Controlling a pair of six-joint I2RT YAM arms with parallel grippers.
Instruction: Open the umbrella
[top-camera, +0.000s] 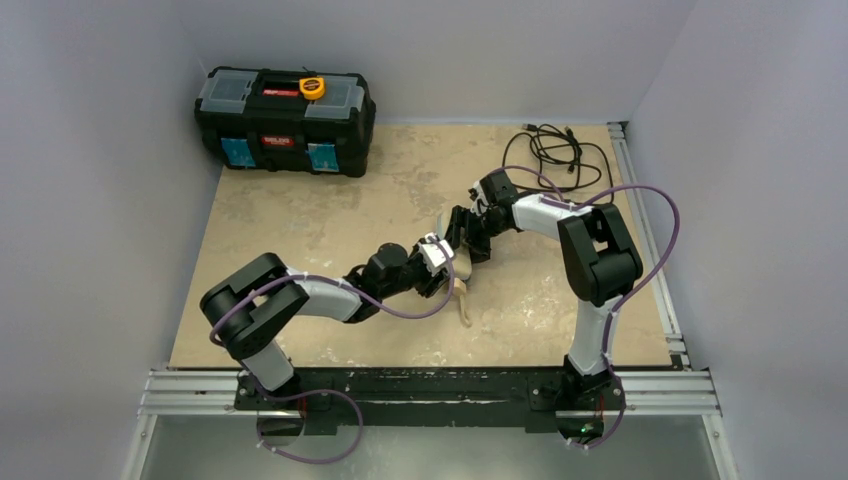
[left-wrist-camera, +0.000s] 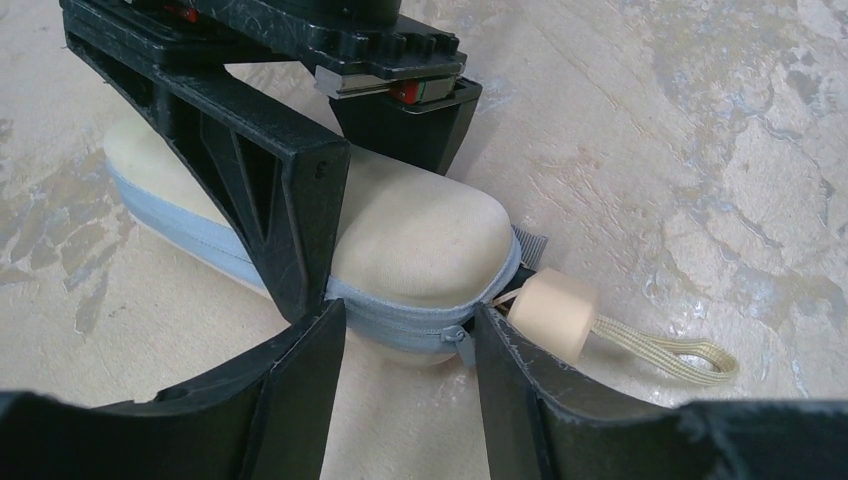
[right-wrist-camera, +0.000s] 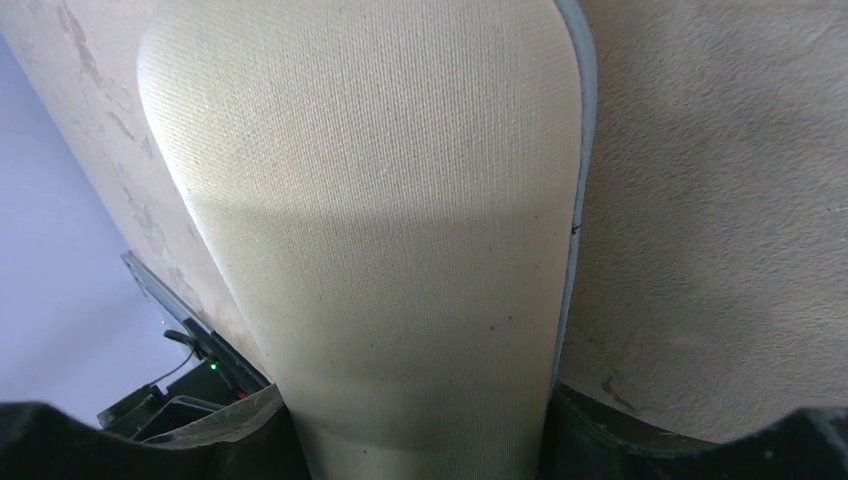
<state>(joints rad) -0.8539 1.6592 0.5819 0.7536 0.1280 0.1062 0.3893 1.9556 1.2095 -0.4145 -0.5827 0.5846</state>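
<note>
The umbrella is inside a cream zipped case (left-wrist-camera: 420, 235) with a grey-blue zip, lying on the table; its canopy is hidden. Only its pale knob handle (left-wrist-camera: 553, 312) and tan wrist strap (left-wrist-camera: 670, 355) stick out of the case's end. My right gripper (right-wrist-camera: 420, 445) is shut across the case body, which fills the right wrist view (right-wrist-camera: 370, 200). My left gripper (left-wrist-camera: 410, 400) is open at the case's handle end, and its fingers straddle the zip, with the zip pull (left-wrist-camera: 458, 342) beside the right finger. In the top view both grippers meet mid-table: left (top-camera: 440, 265), right (top-camera: 465, 238).
A black toolbox (top-camera: 285, 120) with a yellow tape measure (top-camera: 312, 86) on its lid stands at the back left. A coil of black cable (top-camera: 555, 150) lies at the back right. Metal rails run along the table's right and front edges.
</note>
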